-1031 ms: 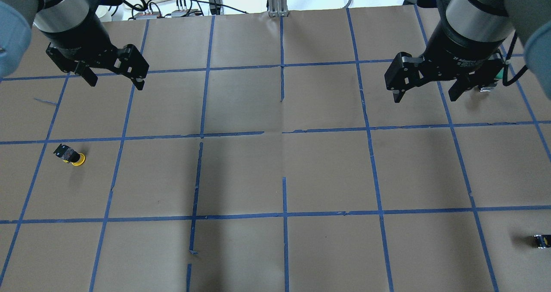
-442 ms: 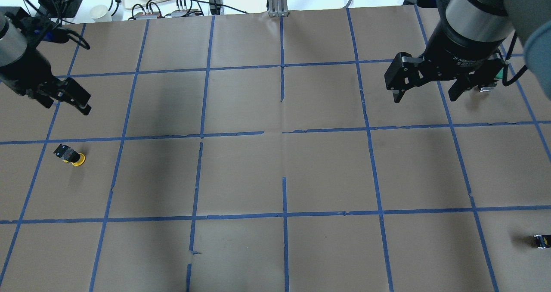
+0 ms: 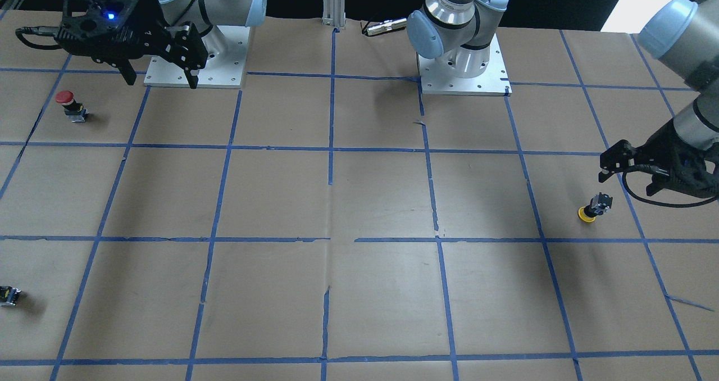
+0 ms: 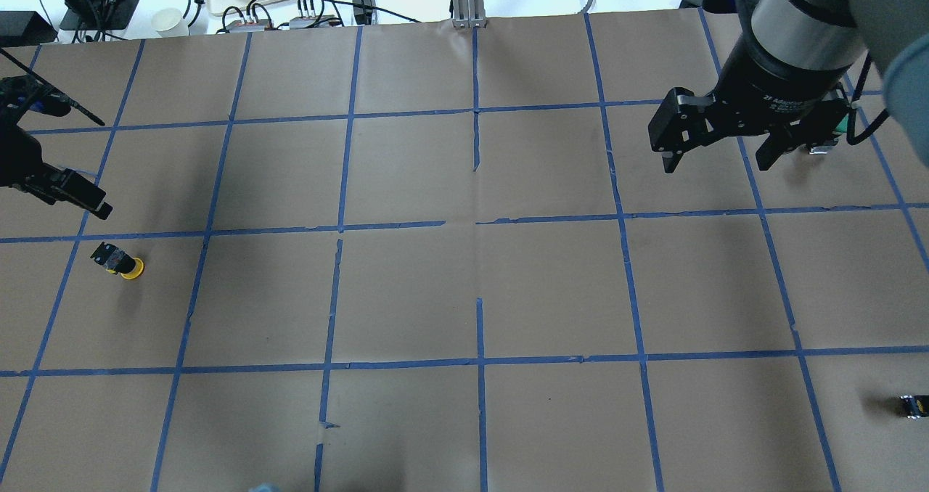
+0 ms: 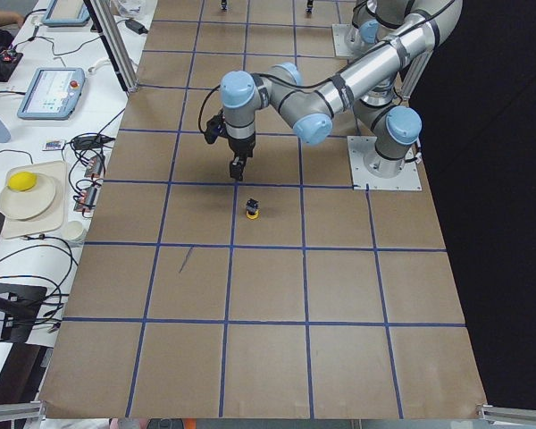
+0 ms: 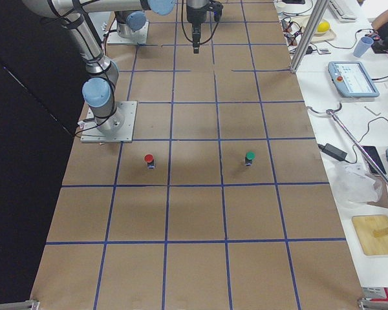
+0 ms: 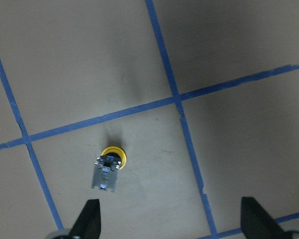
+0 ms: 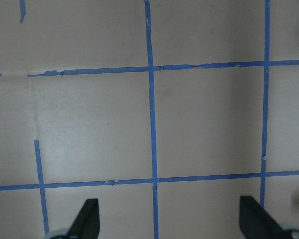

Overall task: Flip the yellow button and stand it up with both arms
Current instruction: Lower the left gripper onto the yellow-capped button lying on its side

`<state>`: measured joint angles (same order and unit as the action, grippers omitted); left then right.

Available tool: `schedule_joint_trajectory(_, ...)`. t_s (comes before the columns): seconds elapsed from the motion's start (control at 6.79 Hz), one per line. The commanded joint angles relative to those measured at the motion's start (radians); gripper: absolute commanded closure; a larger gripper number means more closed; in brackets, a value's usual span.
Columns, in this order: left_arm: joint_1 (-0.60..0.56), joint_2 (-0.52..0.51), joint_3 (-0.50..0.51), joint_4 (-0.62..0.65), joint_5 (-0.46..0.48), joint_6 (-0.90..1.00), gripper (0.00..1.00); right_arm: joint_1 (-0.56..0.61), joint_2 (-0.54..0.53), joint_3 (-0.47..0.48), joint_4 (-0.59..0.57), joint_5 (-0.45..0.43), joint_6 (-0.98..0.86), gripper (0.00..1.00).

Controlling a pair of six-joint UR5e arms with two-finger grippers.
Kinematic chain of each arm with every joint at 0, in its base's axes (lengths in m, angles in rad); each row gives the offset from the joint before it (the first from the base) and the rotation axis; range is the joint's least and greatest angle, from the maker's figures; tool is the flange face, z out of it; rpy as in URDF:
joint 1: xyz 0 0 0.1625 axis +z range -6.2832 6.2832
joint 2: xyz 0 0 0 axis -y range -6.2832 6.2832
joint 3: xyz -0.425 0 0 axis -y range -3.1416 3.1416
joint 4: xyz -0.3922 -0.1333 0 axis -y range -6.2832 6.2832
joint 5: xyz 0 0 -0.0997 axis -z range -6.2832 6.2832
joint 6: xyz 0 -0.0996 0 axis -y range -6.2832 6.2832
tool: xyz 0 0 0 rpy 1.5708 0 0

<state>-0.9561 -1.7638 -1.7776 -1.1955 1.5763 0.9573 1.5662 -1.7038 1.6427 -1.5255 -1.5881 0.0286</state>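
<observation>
Well, you have the yellow button sitting near the bench's left edge, cap against the paper. Your left gripper hovers above it, fingers spread wide. The right gripper, toward the right edge, is spread too, and its white lettering is too small to read.

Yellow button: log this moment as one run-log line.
yellow button: cap down on table, untouched | left gripper: open, hovering close by | right gripper: open, empty, far across table | flip: not yet begun
</observation>
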Motion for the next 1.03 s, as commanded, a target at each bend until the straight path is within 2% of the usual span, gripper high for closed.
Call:
schedule_joint_trajectory(0.0,0.054,-0.103,-0.035,0.080,-0.001,0.198,0.00,0.000,0.003,-0.001,-0.005,-0.001,0.001,0.00)
schedule_joint_trajectory(0.15,0.054,-0.109,-0.107,0.182,-0.001,0.219,0.00,0.000,0.003,-0.001,-0.002,-0.001,0.001,0.00)
schedule_joint_trajectory(0.29,0.050,-0.091,-0.173,0.198,0.001,0.221,0.00,0.000,0.000,0.000,-0.005,0.000,0.001,0.00)
schedule_joint_trajectory(0.59,0.054,-0.112,-0.192,0.336,0.001,0.316,0.06,0.000,0.003,0.000,-0.002,-0.001,0.001,0.00)
schedule_joint_trajectory(0.74,0.054,-0.114,-0.194,0.336,-0.002,0.310,0.10,0.000,0.003,0.002,-0.002,-0.001,0.001,0.00)
schedule_joint_trajectory(0.88,0.053,-0.114,-0.194,0.330,-0.001,0.310,0.17,0.000,0.000,0.003,-0.004,-0.001,0.001,0.00)
